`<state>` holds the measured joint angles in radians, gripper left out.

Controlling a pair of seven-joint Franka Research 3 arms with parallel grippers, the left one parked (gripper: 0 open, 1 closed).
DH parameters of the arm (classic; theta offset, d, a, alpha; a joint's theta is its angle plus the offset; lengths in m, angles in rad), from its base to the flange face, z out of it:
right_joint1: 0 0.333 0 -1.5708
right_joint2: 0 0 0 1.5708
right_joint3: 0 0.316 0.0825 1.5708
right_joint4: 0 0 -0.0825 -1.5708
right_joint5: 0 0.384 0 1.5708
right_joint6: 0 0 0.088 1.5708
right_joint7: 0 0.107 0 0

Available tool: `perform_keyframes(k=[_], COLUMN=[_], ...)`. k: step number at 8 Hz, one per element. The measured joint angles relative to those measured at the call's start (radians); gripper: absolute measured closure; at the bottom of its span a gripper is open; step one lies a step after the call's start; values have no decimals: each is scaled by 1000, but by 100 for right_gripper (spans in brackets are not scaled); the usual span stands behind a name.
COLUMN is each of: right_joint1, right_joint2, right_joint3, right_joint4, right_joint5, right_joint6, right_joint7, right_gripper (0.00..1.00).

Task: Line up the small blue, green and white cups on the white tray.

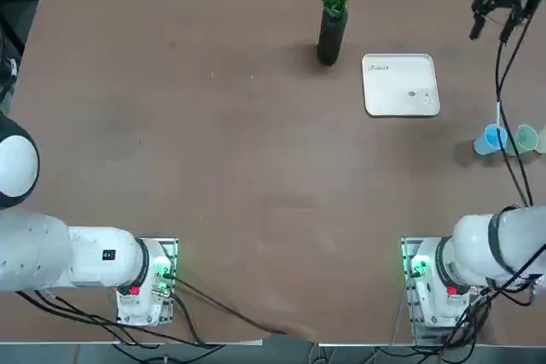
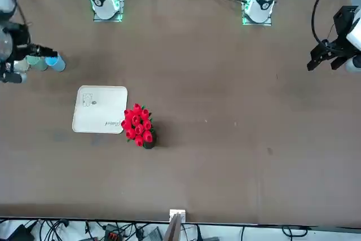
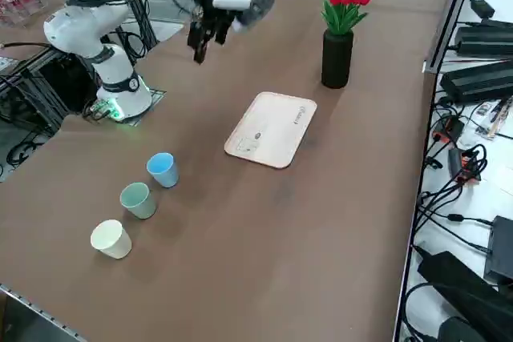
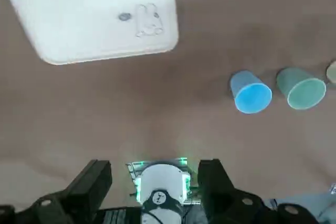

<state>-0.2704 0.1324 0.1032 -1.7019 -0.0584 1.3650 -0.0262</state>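
White-shelled right arm (image 3: 80,30), black cables, green-lit base (image 1: 422,268)

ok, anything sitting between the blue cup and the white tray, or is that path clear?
Nothing visible. Bare table lies between the blue cup and the white tray. The black vase stands beyond the tray's far corner, off that line. The right gripper is open, empty, high above the table, with nothing under it blocking a descent to the cups.

Bare brown tabletop surrounds the white tray (image 3: 271,129) on every side, with the black vase of red flowers (image 3: 337,55) standing near its far corner as the only close obstacle.
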Motion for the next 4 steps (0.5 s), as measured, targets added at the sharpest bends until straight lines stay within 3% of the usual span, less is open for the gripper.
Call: perform_keyframes(k=[2,4], right_joint1=[-55,-107], right_joint2=[21,11], right_joint3=[-2,-1], right_joint4=[-122,-285], right_joint5=[-111,-143], right_joint6=[84,257], right_joint7=[-64,-89], right_gripper=[0,0])
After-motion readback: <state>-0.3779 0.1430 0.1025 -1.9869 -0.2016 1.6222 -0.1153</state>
